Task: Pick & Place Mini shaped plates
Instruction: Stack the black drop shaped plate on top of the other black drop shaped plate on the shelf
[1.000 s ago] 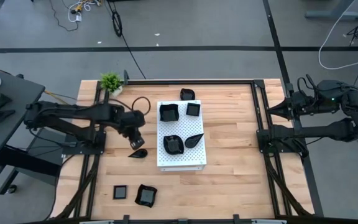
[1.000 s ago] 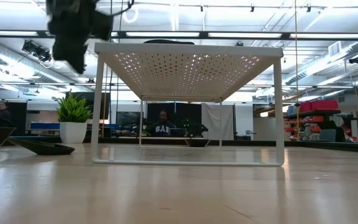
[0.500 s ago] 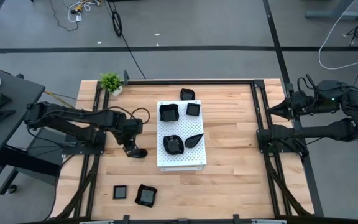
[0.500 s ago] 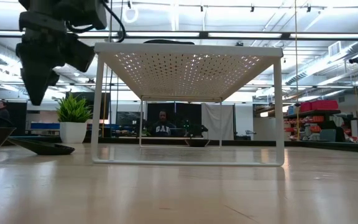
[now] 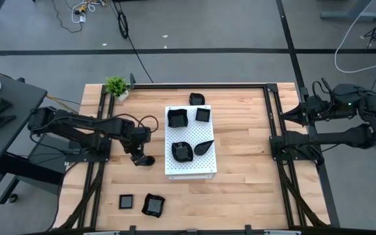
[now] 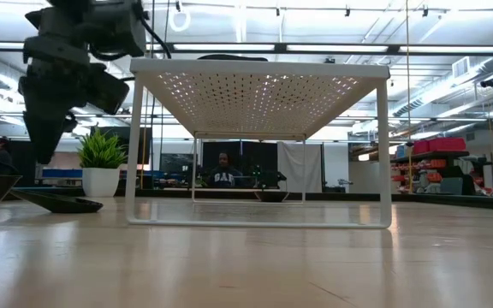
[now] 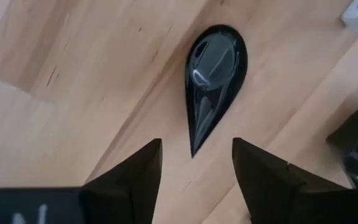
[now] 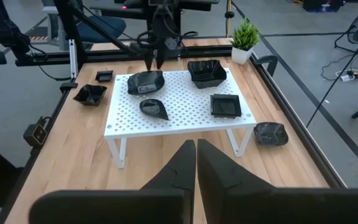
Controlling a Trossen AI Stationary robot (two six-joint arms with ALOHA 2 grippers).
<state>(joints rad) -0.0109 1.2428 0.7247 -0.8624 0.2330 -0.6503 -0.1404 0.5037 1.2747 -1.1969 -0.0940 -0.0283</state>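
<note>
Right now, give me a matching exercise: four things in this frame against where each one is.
Things:
1. left gripper
2. teardrop plate
3. right gripper
4. potted plant

Places:
A. table's far left corner
B. on bare wood, left of the white board
C. drawn back at the table's right side
D. poised over the teardrop plate

Pairs: 1-D, 2-B, 3-C, 4-A

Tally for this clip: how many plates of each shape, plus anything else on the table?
Square plates: 2
Teardrop plates: 2
Wavy plates: 4
Board: 1
Plant: 1
Total: 10
</note>
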